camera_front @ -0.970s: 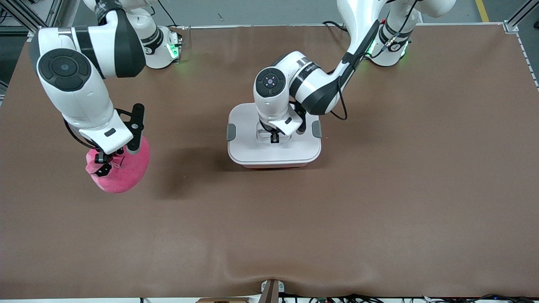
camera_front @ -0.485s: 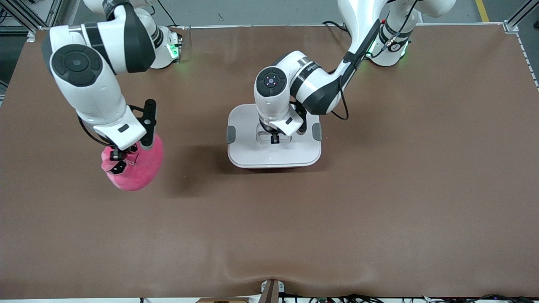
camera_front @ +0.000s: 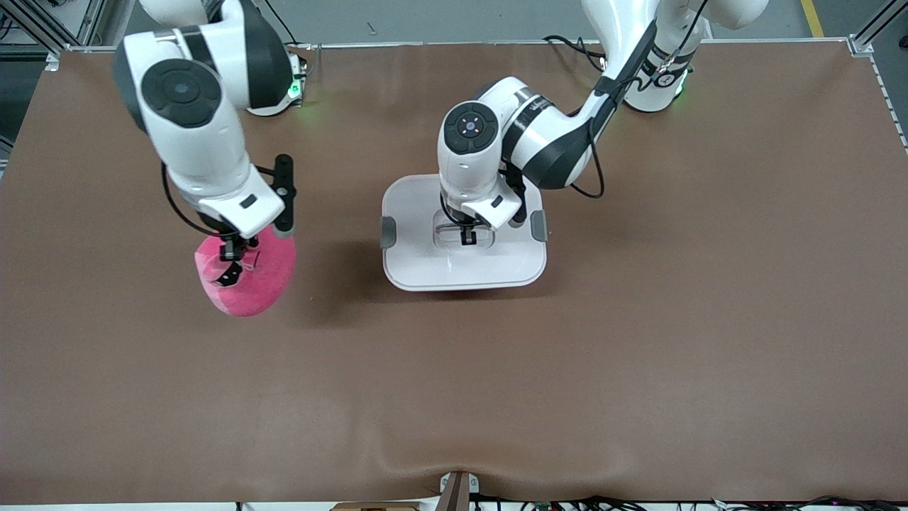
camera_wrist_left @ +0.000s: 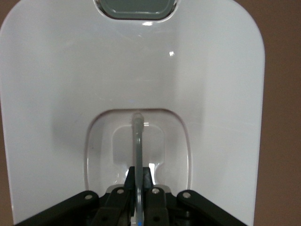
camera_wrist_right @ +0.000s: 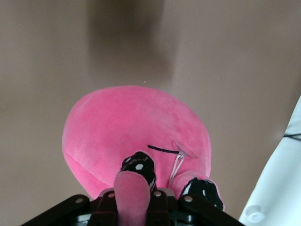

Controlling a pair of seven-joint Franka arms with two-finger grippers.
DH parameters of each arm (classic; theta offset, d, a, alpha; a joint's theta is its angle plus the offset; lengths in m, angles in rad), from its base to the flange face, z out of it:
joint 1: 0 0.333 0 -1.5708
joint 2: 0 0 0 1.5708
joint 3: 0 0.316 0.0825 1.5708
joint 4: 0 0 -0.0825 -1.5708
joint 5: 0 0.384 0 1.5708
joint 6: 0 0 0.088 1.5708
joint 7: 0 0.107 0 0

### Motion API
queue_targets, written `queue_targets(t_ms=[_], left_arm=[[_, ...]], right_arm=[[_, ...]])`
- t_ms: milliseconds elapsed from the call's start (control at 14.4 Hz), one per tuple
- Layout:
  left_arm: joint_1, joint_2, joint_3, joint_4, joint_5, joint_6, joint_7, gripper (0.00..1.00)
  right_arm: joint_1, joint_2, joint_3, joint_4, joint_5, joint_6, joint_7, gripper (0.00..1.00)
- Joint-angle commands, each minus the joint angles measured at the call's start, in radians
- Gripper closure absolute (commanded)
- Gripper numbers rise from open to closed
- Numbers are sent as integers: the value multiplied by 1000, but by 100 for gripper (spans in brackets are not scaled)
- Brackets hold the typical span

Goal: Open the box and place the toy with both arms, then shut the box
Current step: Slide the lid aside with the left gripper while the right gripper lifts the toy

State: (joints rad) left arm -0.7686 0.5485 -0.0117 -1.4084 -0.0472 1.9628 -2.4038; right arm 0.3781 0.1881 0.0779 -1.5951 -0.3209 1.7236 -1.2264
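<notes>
The box's white lid [camera_front: 425, 262], with grey side latches [camera_front: 388, 232], hangs level over the middle of the table and hides the tub below it. My left gripper [camera_front: 467, 236] is shut on the lid's thin centre handle [camera_wrist_left: 137, 141], which runs between the fingers [camera_wrist_left: 133, 176] in the left wrist view. The lid [camera_wrist_left: 61, 94] fills that view. The bright pink plush toy [camera_front: 250, 280] hangs in the air over the table toward the right arm's end, beside the box. My right gripper [camera_front: 230, 264] is shut on a pink fold of the toy [camera_wrist_right: 136, 122] next to its black, white-dotted patches.
A brown mat [camera_front: 638, 319] covers the table. Both arm bases [camera_front: 660, 85] stand along its edge farthest from the front camera. A small clamp [camera_front: 457, 490] sits at the nearest edge. The toy's shadow [camera_front: 326, 277] lies on the mat between toy and box.
My right arm has carried the toy toward the box. My left gripper has risen with the lid, which now looks larger and covers the tub's pink edge.
</notes>
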Motion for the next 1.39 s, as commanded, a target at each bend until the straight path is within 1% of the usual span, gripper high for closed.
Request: queue_targets(t_ms=[0,69,208,277,416,624,693,831,1039,1247,1316], left_arm=[[29,-44,-2,-1,23,-7,-3,100],[47,-53,-4,-9,30,-19,5,100],[67,-73,-4,-20,32,-88,69,100],[84,-81,-4,-21,33,-111,102,100],[132,-117,-5,-37,33,-134,142,100],[204,-177,-7,-81,32,-156,248,100],[231,-192,-8,-89,32,-165,288,100],[285,-235,-8,-131,32,-171,380,100],[353,-285,-13,-178,30,-171,458,100],[385,-298,-13,-190,30,-171,503,100],[411,-308,-14,-196,30,-173,532,100]], right_arm=[[56,-19,-7,-3,-50,-13,11,100],[65,-21,-7,-5,-59,-13,10,100],[67,-22,-7,-5,-61,-15,10,100],[85,-22,-6,-2,-63,-25,11,100],[168,-21,-7,1,-95,-30,24,100],[316,-16,-6,1,-180,-81,178,100],[352,-10,-6,1,-200,-76,182,100],[380,-9,-4,1,-201,-78,176,100],[430,-6,-6,1,-195,-91,156,100],[472,36,-6,1,-193,-91,154,100],[475,46,-6,1,-193,-91,154,100]])
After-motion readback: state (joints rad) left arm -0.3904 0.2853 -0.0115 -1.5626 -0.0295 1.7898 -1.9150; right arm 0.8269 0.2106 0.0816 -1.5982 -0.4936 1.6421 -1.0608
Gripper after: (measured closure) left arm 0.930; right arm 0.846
